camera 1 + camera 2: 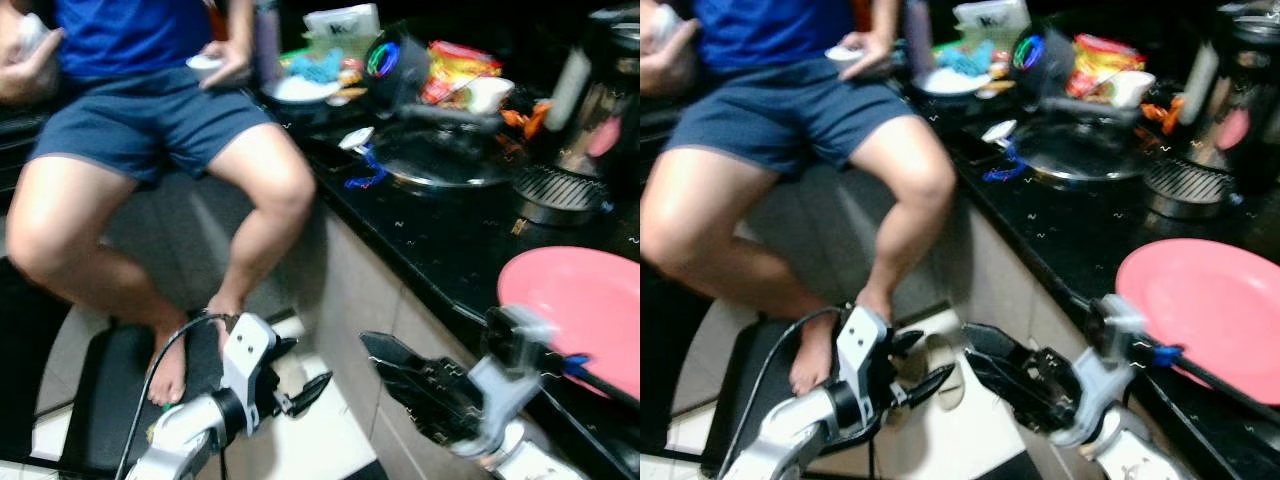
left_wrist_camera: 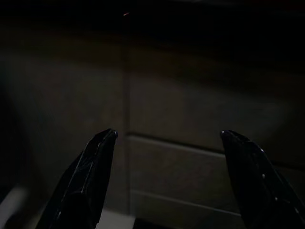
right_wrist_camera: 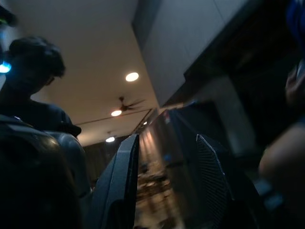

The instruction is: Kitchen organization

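Observation:
A pink plate [image 1: 590, 300] lies at the near right edge of the black counter [image 1: 450, 240]. My right gripper [image 1: 385, 362] is raised just off that edge, in front of the cabinet and left of the plate. Its fingers [image 3: 124, 181] stand apart in the right wrist view with nothing between them. My left gripper [image 1: 298, 372] is low over the floor near a person's foot. Its fingers [image 2: 90, 176] are spread wide and empty, facing a dim cabinet front.
A person [image 1: 150, 120] in blue shorts sits on the counter's far left end, one foot [image 1: 170, 370] on a black stool [image 1: 110, 400]. Further back stand a lidded pan [image 1: 440, 155], a white bowl [image 1: 300, 90], snack packets [image 1: 460, 65], a speaker [image 1: 385, 60] and a metal jug [image 1: 600, 100].

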### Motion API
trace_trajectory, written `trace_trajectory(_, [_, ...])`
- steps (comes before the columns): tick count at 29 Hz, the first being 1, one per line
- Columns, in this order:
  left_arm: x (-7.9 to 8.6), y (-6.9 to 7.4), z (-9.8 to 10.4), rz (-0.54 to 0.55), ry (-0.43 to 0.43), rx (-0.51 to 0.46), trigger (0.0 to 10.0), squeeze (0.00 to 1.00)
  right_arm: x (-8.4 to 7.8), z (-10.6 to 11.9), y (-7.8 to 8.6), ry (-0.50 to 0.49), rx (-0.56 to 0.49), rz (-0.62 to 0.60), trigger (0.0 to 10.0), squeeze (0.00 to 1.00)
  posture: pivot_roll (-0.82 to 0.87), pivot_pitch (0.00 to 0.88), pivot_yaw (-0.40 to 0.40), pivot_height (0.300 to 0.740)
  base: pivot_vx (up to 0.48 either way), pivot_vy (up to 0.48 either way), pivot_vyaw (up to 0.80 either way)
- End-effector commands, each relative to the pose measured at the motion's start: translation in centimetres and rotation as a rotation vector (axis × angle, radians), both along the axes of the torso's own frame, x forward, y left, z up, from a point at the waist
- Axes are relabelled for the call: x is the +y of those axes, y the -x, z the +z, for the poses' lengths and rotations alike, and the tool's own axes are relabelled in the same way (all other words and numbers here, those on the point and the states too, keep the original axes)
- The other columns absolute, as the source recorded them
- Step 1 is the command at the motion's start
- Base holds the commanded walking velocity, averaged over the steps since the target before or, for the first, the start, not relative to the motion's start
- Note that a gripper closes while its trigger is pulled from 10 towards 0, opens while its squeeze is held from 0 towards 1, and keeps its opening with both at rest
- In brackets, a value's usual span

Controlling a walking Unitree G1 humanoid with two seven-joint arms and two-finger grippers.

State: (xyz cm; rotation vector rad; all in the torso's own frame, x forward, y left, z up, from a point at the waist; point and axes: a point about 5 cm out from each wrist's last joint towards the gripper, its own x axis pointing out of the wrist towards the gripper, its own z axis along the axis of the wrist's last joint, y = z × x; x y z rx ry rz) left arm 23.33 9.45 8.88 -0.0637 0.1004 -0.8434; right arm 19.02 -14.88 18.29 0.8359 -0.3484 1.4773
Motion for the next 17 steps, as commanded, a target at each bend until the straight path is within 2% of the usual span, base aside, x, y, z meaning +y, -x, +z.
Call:
trace_trajectory(1, [0.6,0.2,-0.6,0.012,-0.015,0.024,10.0,0.00,0.1,0.6,0.2,-0.035,-0.019,0.022,10.0,0.00,0.01,0.000,0.021,0.740,0.000,0.000,-0.80])
trace_trajectory(8, [0.6,0.2,-0.5,0.013,-0.008,0.028,10.0,0.00,-0.6,2.6,0.4,-0.058,-0.112,0.008,10.0,0.00,0.01,0.000,0.020,0.740,0.000,0.000,-0.80])
trace_trajectory(10, [0.6,0.2,-0.5,0.016,-0.006,0.027,10.0,0.00,-1.6,4.6,0.6,-0.086,-0.177,-0.014,10.0,0.00,0.01,0.000,0.020,0.740,0.000,0.000,-0.80])
trace_trajectory(11, [0.6,0.2,-0.5,0.016,-0.006,0.027,10.0,0.00,-1.6,4.6,0.6,-0.086,-0.177,-0.014,10.0,0.00,0.01,0.000,0.020,0.740,0.000,0.000,-0.80])
trace_trajectory(15, [0.6,0.1,-0.5,0.018,-0.004,0.026,10.0,0.00,-3.0,7.4,0.1,-0.117,-0.270,-0.108,10.0,0.00,0.01,0.000,0.018,0.740,0.000,0.000,-0.80])
trace_trajectory(17, [0.6,0.1,-0.5,0.017,-0.004,0.025,10.0,0.00,-3.4,8.0,-0.2,-0.121,-0.282,-0.146,10.0,0.00,0.01,0.000,0.018,0.740,0.000,0.000,-0.80])
